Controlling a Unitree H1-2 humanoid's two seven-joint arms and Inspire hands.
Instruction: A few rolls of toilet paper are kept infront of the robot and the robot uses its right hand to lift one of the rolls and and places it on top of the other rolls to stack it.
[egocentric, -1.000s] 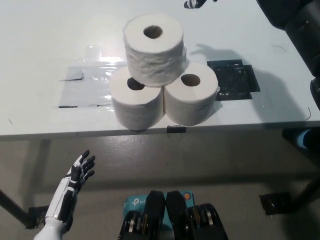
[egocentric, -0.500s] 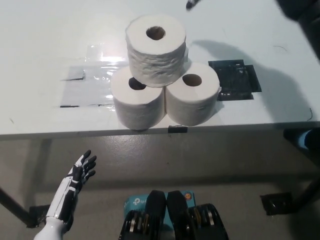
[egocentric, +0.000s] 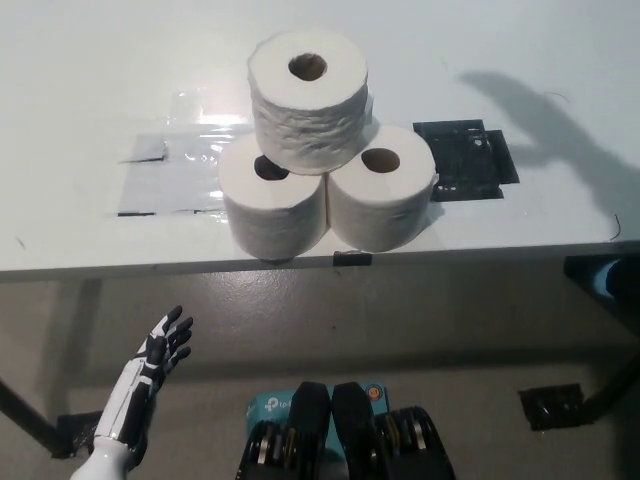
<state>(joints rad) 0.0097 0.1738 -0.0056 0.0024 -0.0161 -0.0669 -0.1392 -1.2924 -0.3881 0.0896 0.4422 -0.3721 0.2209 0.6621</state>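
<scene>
Three white toilet paper rolls stand near the front edge of the white table (egocentric: 80, 90). A left bottom roll (egocentric: 272, 205) and a right bottom roll (egocentric: 383, 197) sit side by side, touching. The top roll (egocentric: 307, 98) rests on both of them, its core hole facing up. My white left hand (egocentric: 160, 345) hangs open below the table edge at the lower left, holding nothing. My black right arm and hand are out of the picture; only a shadow lies on the table at the upper right.
A black flat patch (egocentric: 465, 158) lies on the table right of the rolls. Clear tape and grey strips (egocentric: 165, 170) cover the table to the left. A dark base (egocentric: 550, 405) stands on the floor at the lower right.
The black right arm, seen at the top right edge a second ago, has drawn out of the picture. The stack of rolls stays put. The left hand has barely moved.
</scene>
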